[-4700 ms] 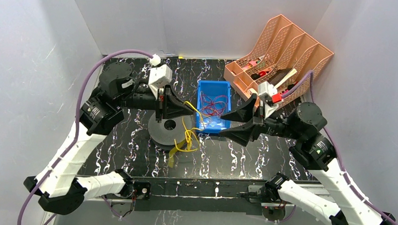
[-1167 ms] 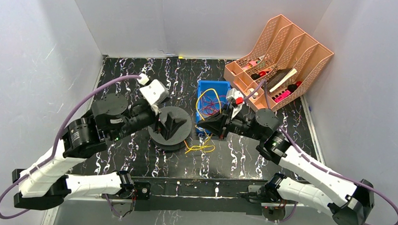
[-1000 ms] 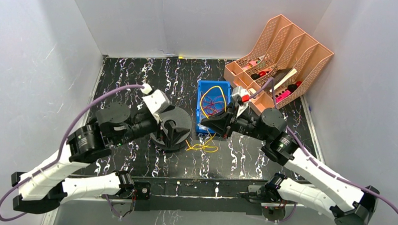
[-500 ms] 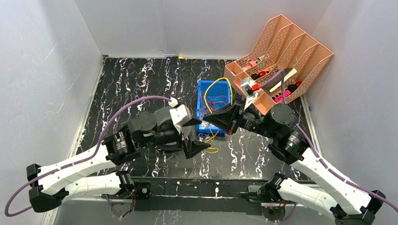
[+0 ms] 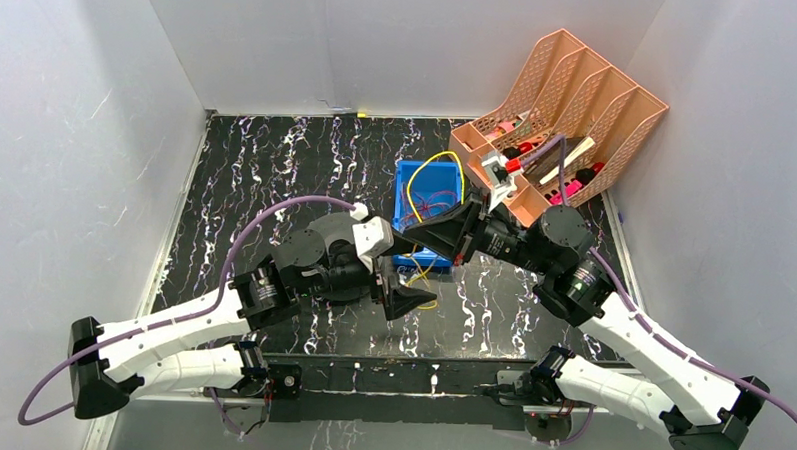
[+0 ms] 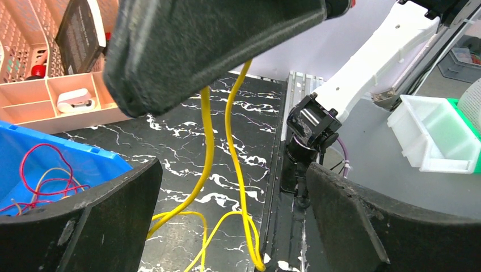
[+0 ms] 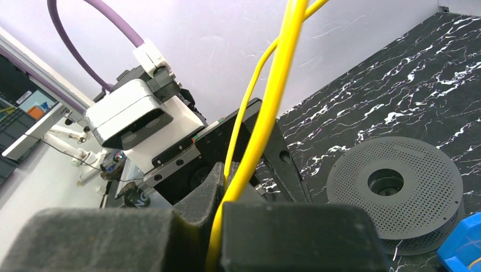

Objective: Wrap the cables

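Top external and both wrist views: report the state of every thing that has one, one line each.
left gripper, jaws open, yellow strands hanging between them.
right gripper, jaws shut on the yellow cable.
yellow cable, pinched and held up, trailing into loose loops on the table.
red cables, loose in the blue bin.
blue bin, open-topped.
grey spool, lying flat on the table.
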